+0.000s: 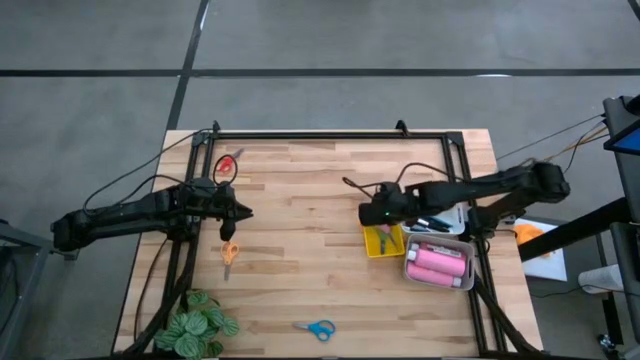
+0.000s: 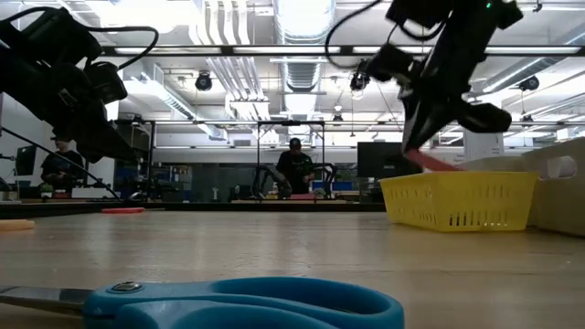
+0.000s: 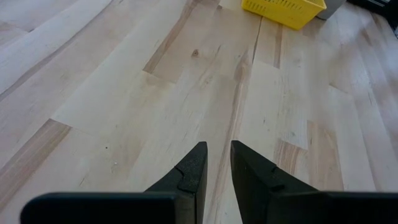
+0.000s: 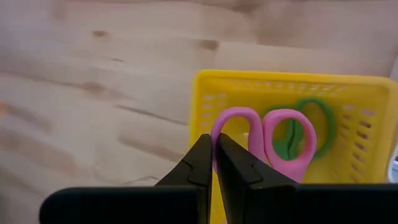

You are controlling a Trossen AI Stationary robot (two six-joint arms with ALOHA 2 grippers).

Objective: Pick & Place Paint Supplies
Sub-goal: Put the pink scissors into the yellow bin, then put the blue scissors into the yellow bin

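Right claw (image 4: pixel 214 163) pinching pink scissors (image 4: pixel 264 140) just above yellow basket (image 1: pixel 381 243); handles point away from claw. Left claw (image 3: pixel 217 168) slightly spread, empty; orange scissors (image 1: pixel 229 254) on bench (image 1: pixel 300 200) just beside it.

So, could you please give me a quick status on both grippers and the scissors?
Right gripper shut on pink scissors, above yellow tray. Left gripper slightly open, empty. Orange scissors, blue scissors still on table.

The blue scissors (image 2: pixel 228 306) at the low view's bottom were blurred, their blades cut off at the left edge. In the right wrist view, the dark fingers (image 4: pixel 200 163) hid the lower part of the pink scissors (image 4: pixel 264 140); green handles (image 4: pixel 318 127) behind were partly covered.
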